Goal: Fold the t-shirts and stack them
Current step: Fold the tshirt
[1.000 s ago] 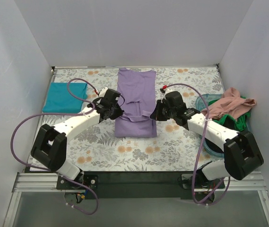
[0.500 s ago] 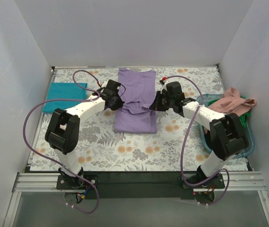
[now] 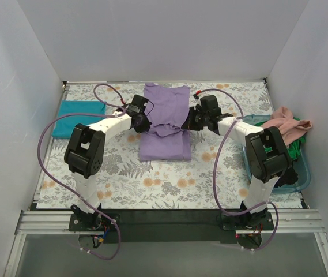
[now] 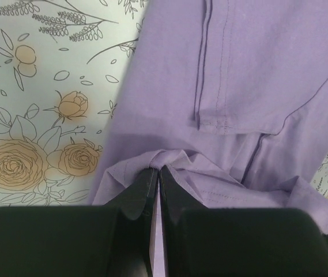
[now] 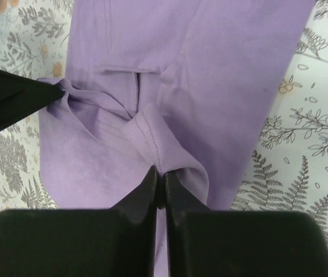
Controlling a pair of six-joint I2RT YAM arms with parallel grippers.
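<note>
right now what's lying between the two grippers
Only the lavender t-shirt: its raised, wrinkled fold spans from the left gripper to the right gripper, seen in the top and right wrist views.

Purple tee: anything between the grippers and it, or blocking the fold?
Nothing visible. The left gripper and right gripper are each shut on a pinch of the purple tee, and the rest of it lies bare on the floral cloth.

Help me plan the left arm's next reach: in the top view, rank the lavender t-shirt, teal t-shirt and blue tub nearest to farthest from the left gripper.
1. lavender t-shirt, centre, pinched by the left gripper.
2. teal t-shirt, folded, on the left.
3. blue tub, far right.
</note>
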